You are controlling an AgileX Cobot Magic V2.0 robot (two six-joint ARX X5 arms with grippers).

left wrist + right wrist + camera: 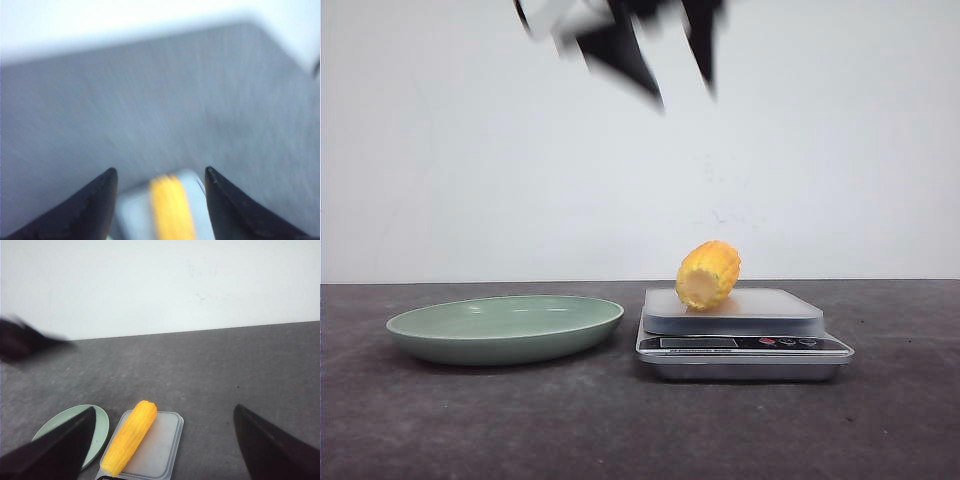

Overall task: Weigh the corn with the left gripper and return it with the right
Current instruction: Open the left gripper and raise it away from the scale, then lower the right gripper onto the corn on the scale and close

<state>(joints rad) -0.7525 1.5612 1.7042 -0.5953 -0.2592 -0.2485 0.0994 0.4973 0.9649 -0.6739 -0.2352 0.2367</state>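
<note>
The corn [708, 275] lies on the scale [744, 341], right of center. The green plate [505, 328] at lower left holds nothing. Both pincers, left [160, 172] and right [165, 412], are apart.

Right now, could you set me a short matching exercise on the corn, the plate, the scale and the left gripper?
Things:
1. corn
2. plate
3. scale
4. left gripper

States:
A. pale green, bare
B. open, holding nothing
C. lying on the scale's platform
D. right of the plate on the table

Pairs: 1-C, 2-A, 3-D, 4-B
</note>
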